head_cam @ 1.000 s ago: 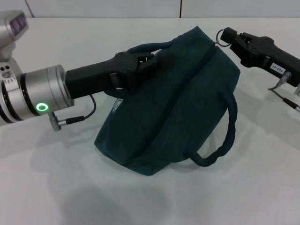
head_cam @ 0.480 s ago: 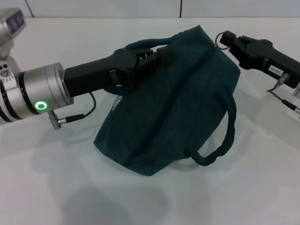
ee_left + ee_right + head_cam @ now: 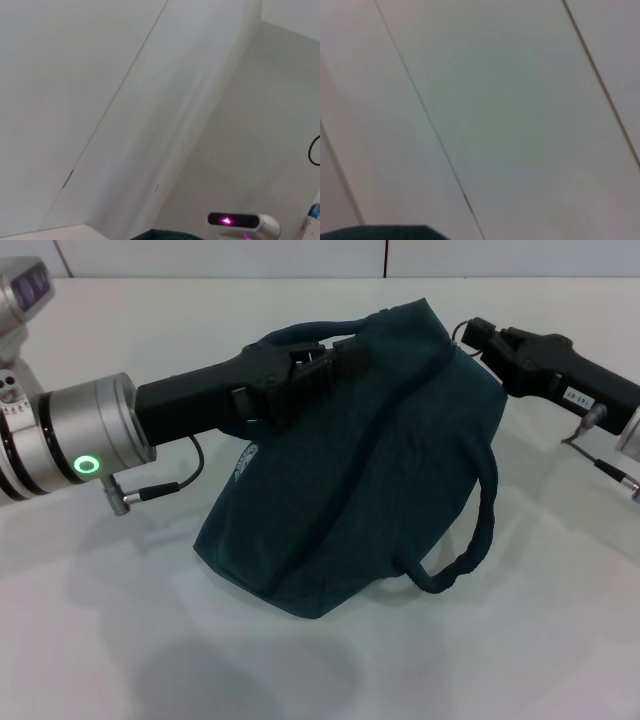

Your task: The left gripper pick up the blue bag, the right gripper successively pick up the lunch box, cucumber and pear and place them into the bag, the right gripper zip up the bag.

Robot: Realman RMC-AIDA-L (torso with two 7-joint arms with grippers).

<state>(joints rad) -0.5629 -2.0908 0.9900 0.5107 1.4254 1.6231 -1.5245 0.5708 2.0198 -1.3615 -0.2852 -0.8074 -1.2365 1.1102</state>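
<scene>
The blue bag [image 3: 380, 480] is held tilted above the white table, its top closed, and one loop handle [image 3: 482, 525] hangs down on its right side. My left gripper [image 3: 335, 362] is shut on the bag's cloth beside the other handle [image 3: 300, 335] at the upper left of the bag. My right gripper [image 3: 472, 335] is at the bag's upper right corner, shut on the zipper's ring pull [image 3: 459, 337]. Thin slivers of the bag [image 3: 160, 234] [image 3: 380, 232] show in both wrist views. The lunch box, cucumber and pear are out of view.
The white table [image 3: 120, 620] spreads around and under the bag. Both wrist views face pale wall panels. A small white device with a pink light [image 3: 240, 222] stands low in the left wrist view.
My right gripper has moved a little left and down, closer against the bag's corner. The bag's lower end has swung slightly to the left. My left gripper keeps its hold.
</scene>
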